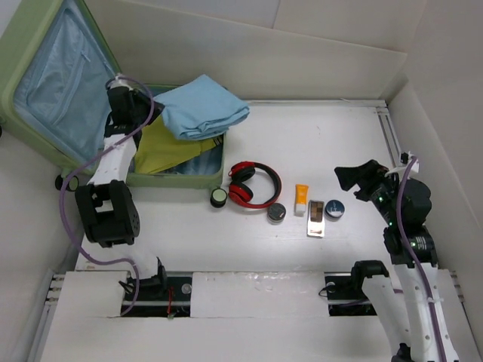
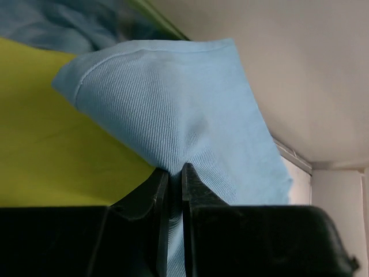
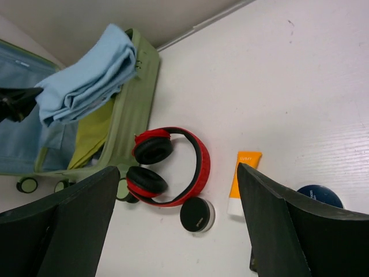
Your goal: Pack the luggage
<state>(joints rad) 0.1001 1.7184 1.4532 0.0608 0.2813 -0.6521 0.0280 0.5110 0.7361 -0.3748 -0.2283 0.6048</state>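
The pale green luggage [image 1: 30, 56] lies open at the far left, its blue-lined lid up; it also shows in the right wrist view [image 3: 141, 86]. A yellow-green garment [image 1: 162, 147] lies in its tray. My left gripper [image 1: 139, 102] is shut on a folded light blue cloth [image 1: 204, 109], which hangs over the tray's right rim; in the left wrist view the cloth [image 2: 179, 121] is pinched between my fingers [image 2: 157, 190]. My right gripper [image 1: 351, 181] is open and empty above the table's right side, with red headphones [image 3: 173, 164] well to its left.
On the table lie red headphones [image 1: 253, 185], a black round jar [image 1: 276, 213], an orange-and-white tube [image 1: 301, 200], a tan flat case [image 1: 316, 219] and a dark blue tin [image 1: 334, 210]. A luggage wheel [image 1: 219, 197] sits by the headphones. White walls enclose the table.
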